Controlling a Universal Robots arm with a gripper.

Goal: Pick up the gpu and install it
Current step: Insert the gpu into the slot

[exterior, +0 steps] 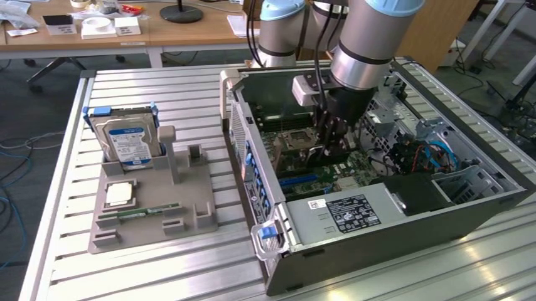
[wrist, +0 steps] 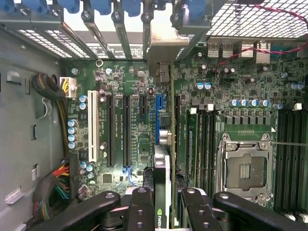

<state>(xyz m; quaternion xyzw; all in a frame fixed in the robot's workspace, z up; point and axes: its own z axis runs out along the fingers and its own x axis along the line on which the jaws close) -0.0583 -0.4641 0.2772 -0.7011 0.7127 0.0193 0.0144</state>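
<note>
My gripper [exterior: 332,145] reaches down into the open computer case [exterior: 469,216], over the green motherboard [exterior: 322,169]. In the wrist view the gripper [wrist: 166,204] is shut on the gpu [wrist: 163,159], which I see edge-on as a thin card running from between the black fingers [wrist: 139,207] to its silver end bracket [wrist: 166,45] at the case's rear slot openings. The card lines up along the blue expansion slot [wrist: 159,103]. I cannot tell whether it touches the slot.
On the exterior view's left a grey holder [exterior: 188,216] carries a hard drive [exterior: 125,141], a processor chip [exterior: 120,194] and a RAM stick [exterior: 138,212]. Inside the case are the CPU socket [wrist: 245,168], cable bundles [wrist: 57,108] and drive cages [exterior: 435,144].
</note>
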